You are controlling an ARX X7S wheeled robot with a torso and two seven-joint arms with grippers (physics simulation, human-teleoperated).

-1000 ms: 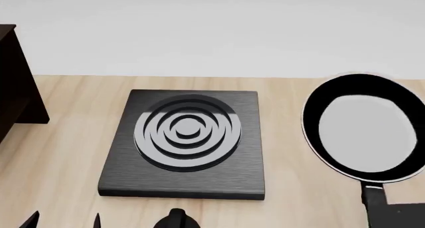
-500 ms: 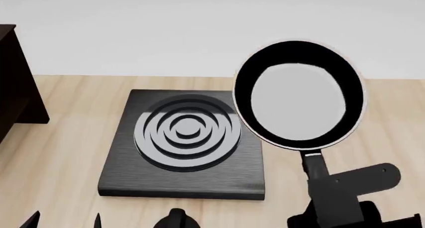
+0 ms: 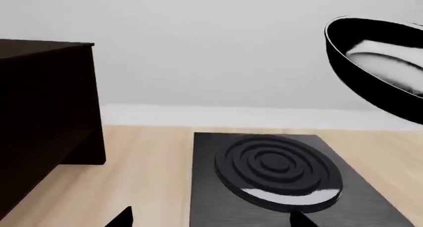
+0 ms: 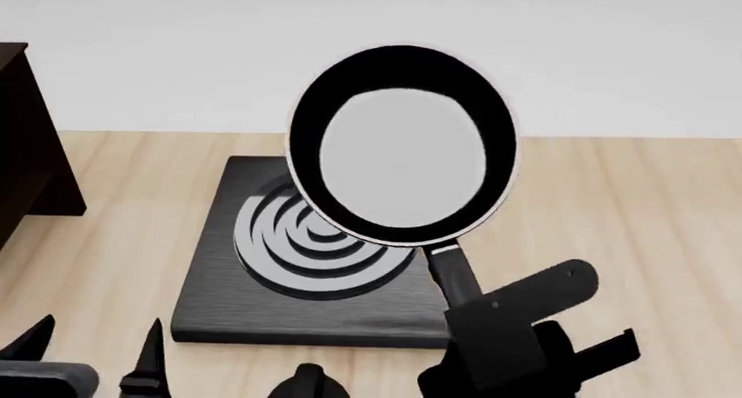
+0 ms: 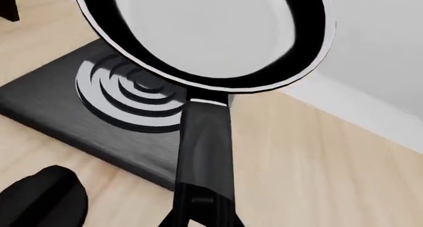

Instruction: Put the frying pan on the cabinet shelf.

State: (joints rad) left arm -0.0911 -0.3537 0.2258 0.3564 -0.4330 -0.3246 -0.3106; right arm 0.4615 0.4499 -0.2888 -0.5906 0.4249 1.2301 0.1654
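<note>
Bright, flat and even throughout, with no clear direction of light, only faint soft shading under the burner plate (image 4: pixel 319 259) on the tabletop (image 4: pixel 614 207), pale sheen across its rings, slight motion smear along the frying pan (image 5: pixel 205 33) rim in the right wrist view, otherwise crisp edge to edge.

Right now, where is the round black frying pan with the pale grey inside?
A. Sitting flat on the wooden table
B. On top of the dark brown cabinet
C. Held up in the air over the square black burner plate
C: the right tool grips the handle, and the round black frying pan hangs in the air above the square black burner plate.
</note>
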